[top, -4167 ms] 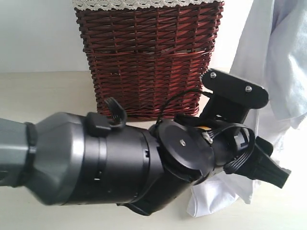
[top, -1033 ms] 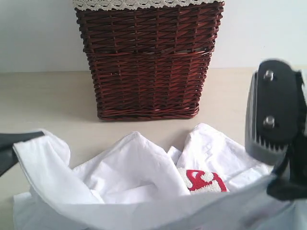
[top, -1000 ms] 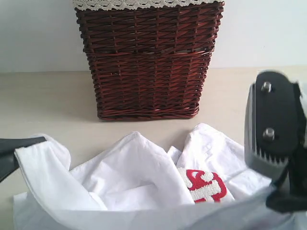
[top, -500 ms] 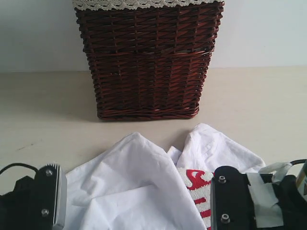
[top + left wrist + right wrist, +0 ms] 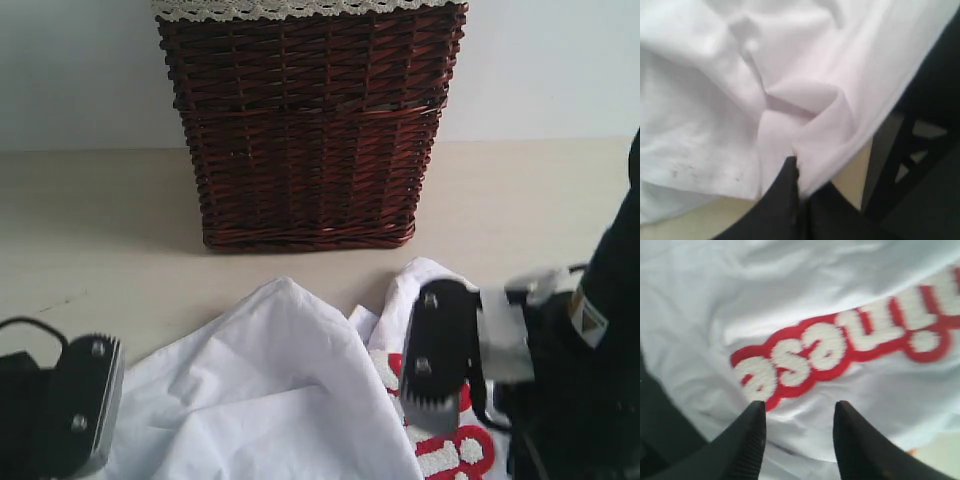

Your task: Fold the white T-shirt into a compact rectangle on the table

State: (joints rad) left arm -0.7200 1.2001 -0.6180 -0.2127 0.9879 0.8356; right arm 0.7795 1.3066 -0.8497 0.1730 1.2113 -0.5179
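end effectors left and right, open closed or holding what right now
Left end effector: closed on the white T-shirt.
Right end effector: open, holding nothing.

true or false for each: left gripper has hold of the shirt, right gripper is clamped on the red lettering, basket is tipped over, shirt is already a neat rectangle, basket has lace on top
1. The left gripper is shut on a fold of the white T-shirt. True.
2. The right gripper is clamped on the red band. False: its jaws stand open over the band, gripping nothing.
3. The wicker basket is tipped on its side. False: it stands upright on the table, behind the shirt.
4. The shirt is a compact rectangle. False: it lies rumpled and spread.
5. Lace trim runs along the basket's top. True.
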